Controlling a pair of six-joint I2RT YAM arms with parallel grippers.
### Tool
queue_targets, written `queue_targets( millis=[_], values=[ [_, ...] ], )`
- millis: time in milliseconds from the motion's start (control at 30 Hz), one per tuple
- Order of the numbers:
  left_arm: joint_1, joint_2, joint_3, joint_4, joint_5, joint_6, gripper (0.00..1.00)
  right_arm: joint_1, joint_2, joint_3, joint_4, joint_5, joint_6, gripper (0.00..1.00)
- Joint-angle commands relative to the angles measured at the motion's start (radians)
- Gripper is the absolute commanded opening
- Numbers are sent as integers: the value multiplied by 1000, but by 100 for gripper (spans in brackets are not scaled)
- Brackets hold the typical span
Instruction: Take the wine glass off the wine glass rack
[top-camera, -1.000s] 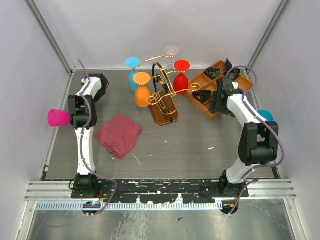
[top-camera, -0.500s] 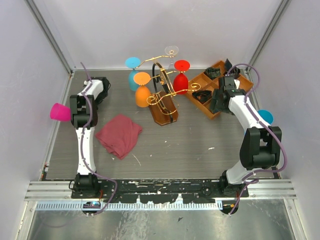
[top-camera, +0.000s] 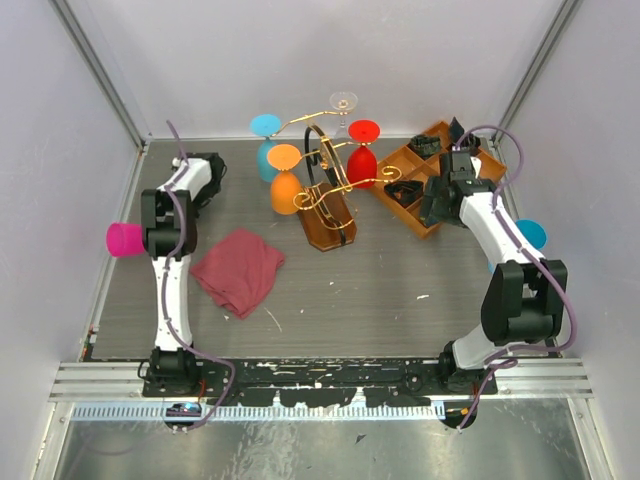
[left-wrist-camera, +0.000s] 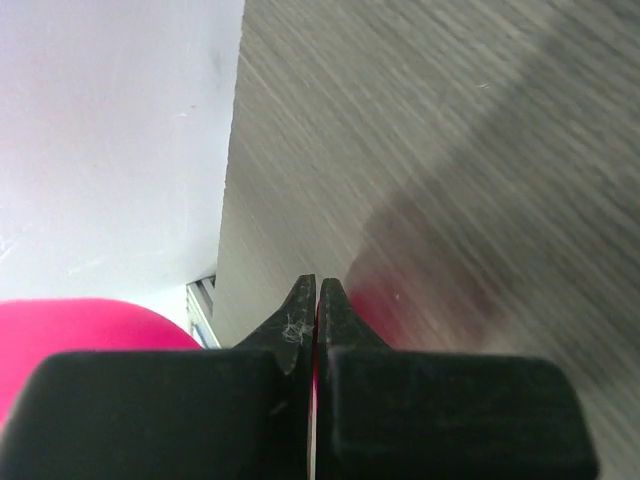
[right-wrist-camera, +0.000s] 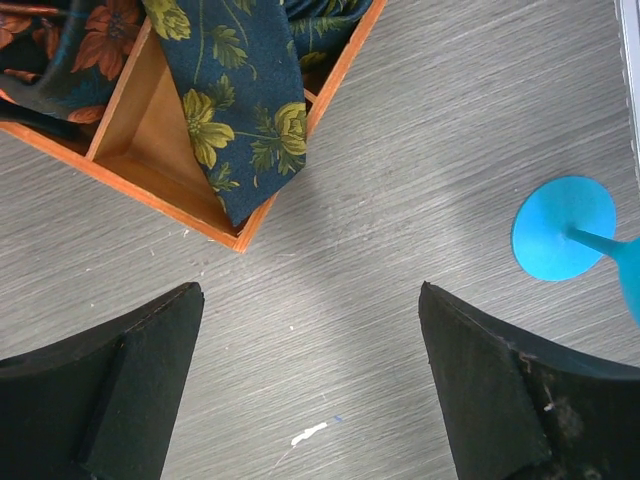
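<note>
The grey table (top-camera: 400, 270) lies under both my grippers. The rack (top-camera: 325, 205) stands well to the right of my left gripper (left-wrist-camera: 317, 287), with an orange glass (top-camera: 285, 188) and others hanging on it. A tray (right-wrist-camera: 150, 120) of ties (right-wrist-camera: 240, 90) sits just ahead of my right gripper (right-wrist-camera: 308, 292), whose fingers are spread wide with nothing between them. A red cloth (top-camera: 238, 270) lies beside my left arm. My left fingers are pinched on the pink glass (top-camera: 122, 240), off the rack at the table's left edge. A blue glass (right-wrist-camera: 563, 228) stands to the right of my right fingers.

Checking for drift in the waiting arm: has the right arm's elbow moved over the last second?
Yes. The right arm's elbow has shifted toward the table's near edge, away from the blue glass, which now shows more fully.
</note>
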Motion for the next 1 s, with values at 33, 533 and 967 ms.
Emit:
queue_targets(
  millis=[33,533,967],
  values=[
    [7,-210,-30,16,66,-54,0,16,-98,58,-1,-14,-20,93],
    [-19,-837,37,56,483,-43,0,107,-375,273,-113,-139,-48,84],
    [-13,-1389,-229,921,1500,-333,0,388,-472,133,597,-945,697,86]
  ],
)
